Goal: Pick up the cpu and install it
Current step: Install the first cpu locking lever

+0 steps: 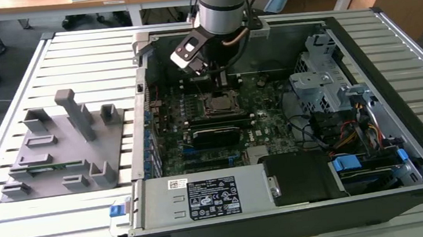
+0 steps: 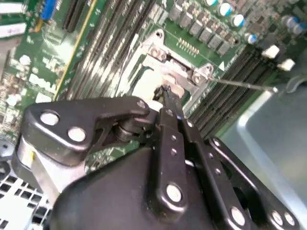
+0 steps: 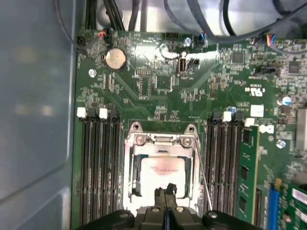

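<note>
Over the socket [image 3: 160, 140], my gripper [image 3: 165, 192] hangs with its two fingers pressed flat together and nothing between them. Their joined tip sits at one edge of the cpu [image 3: 162, 171]; I cannot tell whether it touches the metal top. The cpu lies flat inside the socket, pale silver face up, with the metal frame around it.

Just beside my fingers, a thin wire lever [image 3: 203, 177] slants along one side of the frame. In the second wrist view it sticks out well past the socket's corner. It is the nearest thing that crowds me.

Memory slots [image 3: 98, 163] run in black rows on both sides of the socket. A green memory stick [image 3: 249, 172] stands beyond one bank of slots. Further across the motherboard [image 3: 158, 86] a round battery [image 3: 115, 58] sits near the far edge, with cables [image 3: 192, 19] hanging above it.

In the exterior view my arm [image 1: 222, 4] reaches down into the open case [image 1: 394, 77]. A power supply [image 1: 196, 198] fills the near corner, and a drive cage [image 1: 318, 82] stands toward the exterior view's right. Outside the case, on the slatted table [image 1: 72, 44], a grey fixture [image 1: 59, 150] lies well apart toward the exterior view's left.
</note>
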### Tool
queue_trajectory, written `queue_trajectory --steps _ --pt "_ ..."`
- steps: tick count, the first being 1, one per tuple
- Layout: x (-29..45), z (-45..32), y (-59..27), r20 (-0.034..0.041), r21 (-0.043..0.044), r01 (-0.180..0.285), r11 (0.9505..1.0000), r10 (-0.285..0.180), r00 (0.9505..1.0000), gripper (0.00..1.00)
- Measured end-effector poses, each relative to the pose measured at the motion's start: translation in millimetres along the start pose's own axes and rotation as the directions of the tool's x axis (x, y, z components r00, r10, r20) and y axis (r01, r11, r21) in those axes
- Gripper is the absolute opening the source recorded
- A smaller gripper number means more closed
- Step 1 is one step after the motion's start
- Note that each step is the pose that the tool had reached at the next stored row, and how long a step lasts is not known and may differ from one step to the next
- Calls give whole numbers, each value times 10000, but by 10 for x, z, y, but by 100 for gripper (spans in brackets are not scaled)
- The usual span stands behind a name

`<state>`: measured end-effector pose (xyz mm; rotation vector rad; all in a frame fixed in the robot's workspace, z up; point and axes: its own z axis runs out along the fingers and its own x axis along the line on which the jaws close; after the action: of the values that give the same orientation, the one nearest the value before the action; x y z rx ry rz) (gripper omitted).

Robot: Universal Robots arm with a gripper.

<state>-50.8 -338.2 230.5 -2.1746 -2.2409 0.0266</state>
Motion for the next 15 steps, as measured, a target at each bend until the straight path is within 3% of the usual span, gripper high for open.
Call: queue_trajectory --steps 5,8,10,15 --pt "0 -201 -5 5 -12 11 10000 -11 10000 11" --pt "0 -280 -7 8 -78 57 10000 -57 10000 11" --pt "1 -291 -7 12 -136 202 9997 -202 9998 11" --pt "0 -292 -7 37 -136 1096 9939 -1096 9940 11"
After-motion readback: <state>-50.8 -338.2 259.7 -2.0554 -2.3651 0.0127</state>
